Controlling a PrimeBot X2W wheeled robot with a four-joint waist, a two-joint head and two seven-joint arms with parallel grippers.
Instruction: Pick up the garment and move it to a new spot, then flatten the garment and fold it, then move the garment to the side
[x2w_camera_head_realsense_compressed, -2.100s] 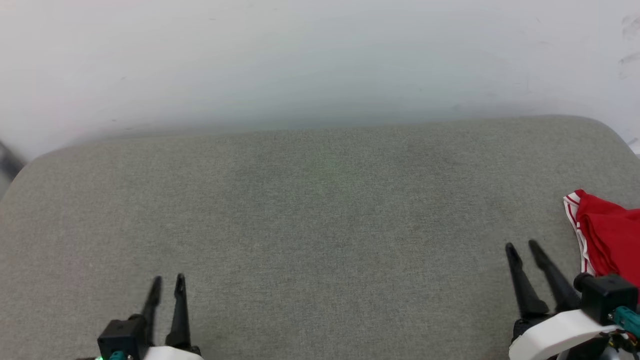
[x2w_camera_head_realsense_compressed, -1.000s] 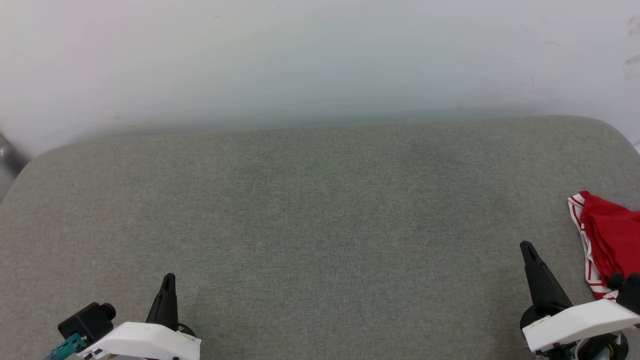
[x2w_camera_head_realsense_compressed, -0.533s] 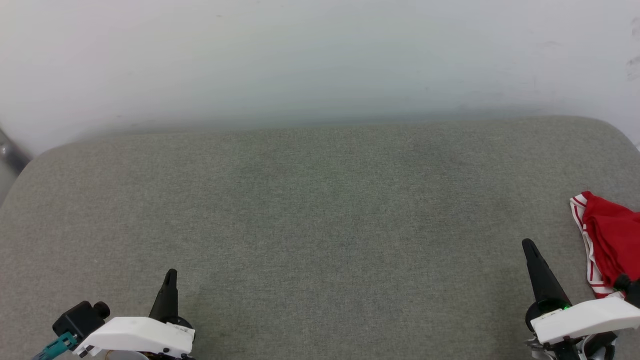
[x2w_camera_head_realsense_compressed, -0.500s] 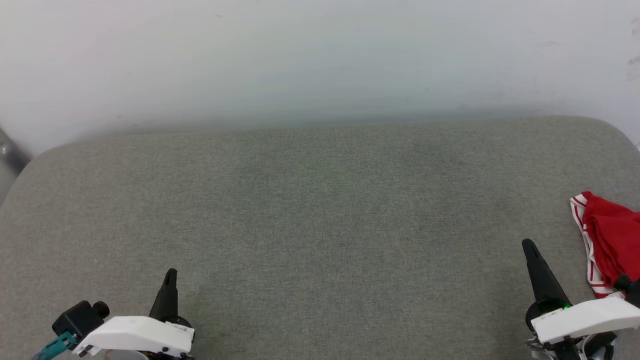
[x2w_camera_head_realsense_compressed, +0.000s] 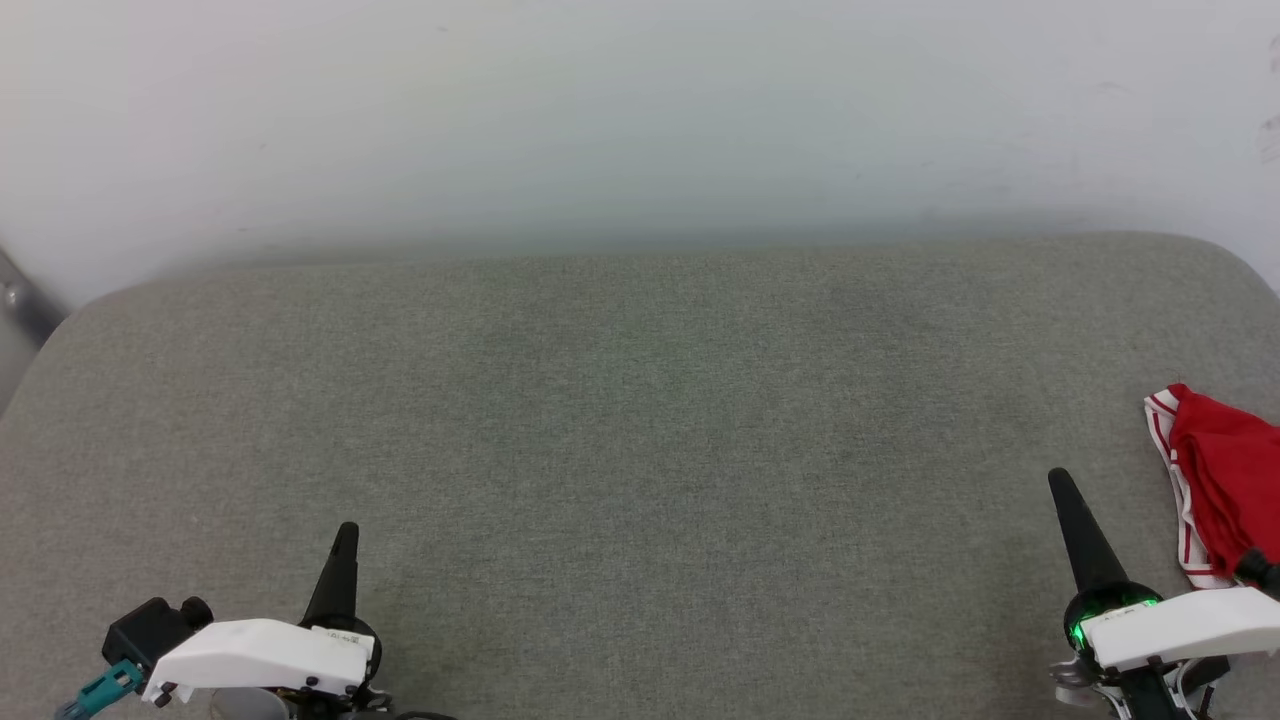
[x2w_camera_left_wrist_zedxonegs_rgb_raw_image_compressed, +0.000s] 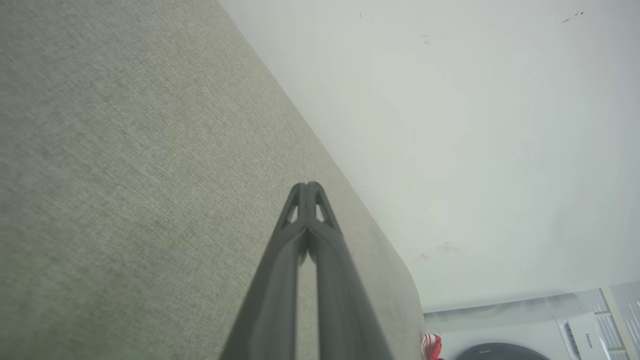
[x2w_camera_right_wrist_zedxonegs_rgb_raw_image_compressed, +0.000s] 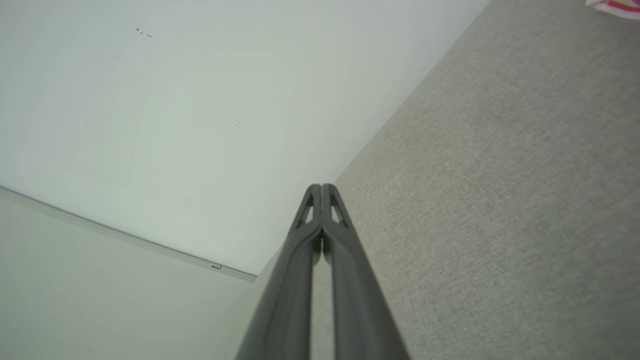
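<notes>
**Head view.**
- Grey surface (x2w_camera_head_realsense_compressed: 640, 450): woven cloth with rounded far corners, running up to a white wall (x2w_camera_head_realsense_compressed: 640, 120).
- Left gripper (x2w_camera_head_realsense_compressed: 345, 535): lower left, over the surface. Its fingers are seen edge-on as one dark spike pointing at the wall, so this angle does not settle whether they are together or apart.
- Right gripper (x2w_camera_head_realsense_compressed: 1060, 490): lower right, posed the same way, with a green light at its base.
- Garment (x2w_camera_head_realsense_compressed: 1225, 480): red, bunched, with red-and-white striped trim along its left edge. It lies on the surface at the right border, cut off by the frame. It is just to the right of the right gripper and clear of its fingers. Its lower end meets the wrist housing in the picture, and I cannot tell whether they touch.

**Left wrist view.**
- Left gripper (x2w_camera_left_wrist_zedxonegs_rgb_raw_image_compressed: 306, 188): clenched, tips pressed together, nothing between them.
- The surface (x2w_camera_left_wrist_zedxonegs_rgb_raw_image_compressed: 125, 150) is to the left and the wall (x2w_camera_left_wrist_zedxonegs_rgb_raw_image_compressed: 475, 125) to the right.
- Garment (x2w_camera_left_wrist_zedxonegs_rgb_raw_image_compressed: 431, 347): a small red-and-white scrap at the surface's far end, low in the frame.
- Washer (x2w_camera_left_wrist_zedxonegs_rgb_raw_image_compressed: 500, 352): white, with a dark round door, bottom right.

**Right wrist view.**
- Right gripper (x2w_camera_right_wrist_zedxonegs_rgb_raw_image_compressed: 321, 189): clenched, tips meeting, grasping nothing.
- The wall (x2w_camera_right_wrist_zedxonegs_rgb_raw_image_compressed: 150, 100) is to the left and the surface (x2w_camera_right_wrist_zedxonegs_rgb_raw_image_compressed: 500, 200) to the right.
- Garment (x2w_camera_right_wrist_zedxonegs_rgb_raw_image_compressed: 615, 6): a striped sliver at the top right corner, well apart from the fingertips.
</notes>
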